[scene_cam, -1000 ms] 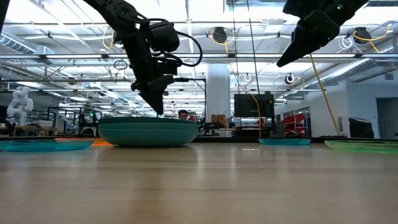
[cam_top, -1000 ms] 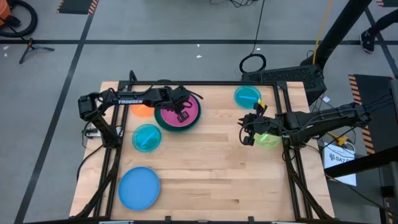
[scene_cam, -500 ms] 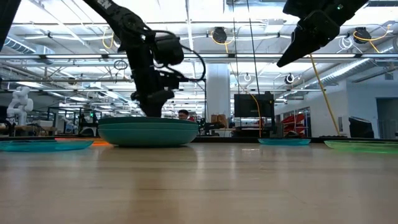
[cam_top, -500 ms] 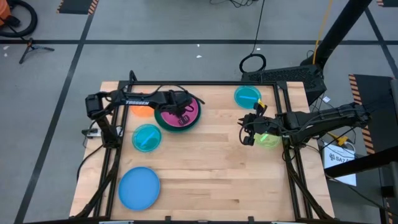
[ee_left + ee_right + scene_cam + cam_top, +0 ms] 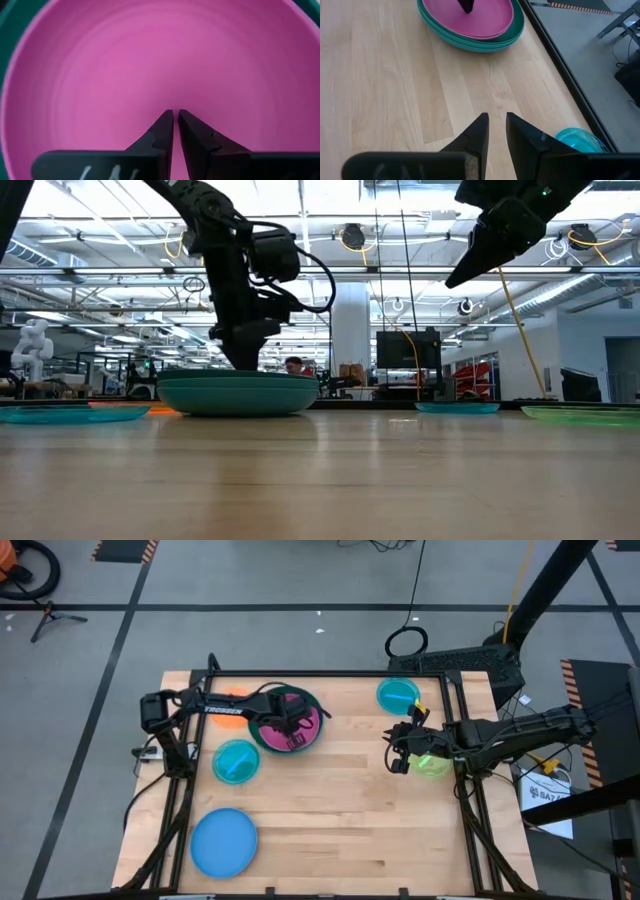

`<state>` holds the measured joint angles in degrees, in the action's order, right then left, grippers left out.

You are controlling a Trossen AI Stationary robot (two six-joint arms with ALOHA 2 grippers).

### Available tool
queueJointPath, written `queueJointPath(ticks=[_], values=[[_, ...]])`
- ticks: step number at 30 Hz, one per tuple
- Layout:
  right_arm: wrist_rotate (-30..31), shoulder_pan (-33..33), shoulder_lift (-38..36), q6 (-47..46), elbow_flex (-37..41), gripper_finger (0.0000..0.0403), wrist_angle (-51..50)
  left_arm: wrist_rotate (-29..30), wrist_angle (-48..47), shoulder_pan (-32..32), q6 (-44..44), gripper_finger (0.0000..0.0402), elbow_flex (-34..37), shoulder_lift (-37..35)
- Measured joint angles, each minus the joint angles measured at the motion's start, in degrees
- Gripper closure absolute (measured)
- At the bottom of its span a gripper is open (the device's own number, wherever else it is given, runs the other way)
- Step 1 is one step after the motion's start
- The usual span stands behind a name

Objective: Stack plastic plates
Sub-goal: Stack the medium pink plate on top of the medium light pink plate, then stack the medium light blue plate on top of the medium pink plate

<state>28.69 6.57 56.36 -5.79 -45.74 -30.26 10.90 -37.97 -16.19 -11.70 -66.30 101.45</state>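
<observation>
The wooden table (image 5: 330, 800) fills the middle of the high view, and the plates lie scattered across it. Largest is the stack in the upper left: a teal plate (image 5: 312, 740) at the bottom, a dark green rim (image 5: 296, 692) showing at its far edge, and a magenta plate (image 5: 308, 726) nested on top. In the low view the same stack sits left of centre as a thick teal bowl shape (image 5: 238, 395).

Next in size, a blue plate (image 5: 224, 842) lies alone in the lower left of the high view. A cyan plate (image 5: 236, 761) sits between it and the stack. Another cyan plate (image 5: 397, 695) rests in the upper right, and a lime plate (image 5: 434, 766) lies at the right edge, partly under the right arm. A sliver of orange plate (image 5: 233, 693) shows behind the left arm in the upper left.

The left claw (image 5: 288, 729) reaches down into the magenta plate (image 5: 150, 60); in its wrist view its fingers (image 5: 162, 131) stand almost together with only a thin slit between them, grasping nothing. The right claw (image 5: 398, 748) hangs above the table at the right, its fingers (image 5: 475, 132) parted by a narrow gap, empty.
</observation>
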Motion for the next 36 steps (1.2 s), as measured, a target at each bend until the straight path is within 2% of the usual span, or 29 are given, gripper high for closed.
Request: queueJointPath(ticks=[11, 17, 21, 25, 36], values=[[0.0, 0.0, 0.0, -0.1, 0.0, 0.0344, 0.0, -0.4, -6.1, 0.5, -0.8, 0.0364, -5.3, 0.2], [0.0, 0.0, 0.0, 0.0, 0.0, 0.0344, 0.0, -0.1, -18.1, 4.1, 0.1, 0.0364, -12.6, 0.1], [0.0, 0.0, 0.0, -0.4, 0.0, 0.0344, 0.0, -1.0, -26.8, 8.9, 4.2, 0.0364, -16.6, 0.1], [0.0, 0.0, 0.0, -0.5, 0.0, 0.0344, 0.0, -4.2, -31.6, 16.0, 5.1, 0.0364, -17.2, -0.8], [0.0, 0.0, 0.0, -1.5, 0.0, 0.0344, 0.0, -6.2, -31.7, 33.7, 1.2, 0.0364, -15.0, -1.1]])
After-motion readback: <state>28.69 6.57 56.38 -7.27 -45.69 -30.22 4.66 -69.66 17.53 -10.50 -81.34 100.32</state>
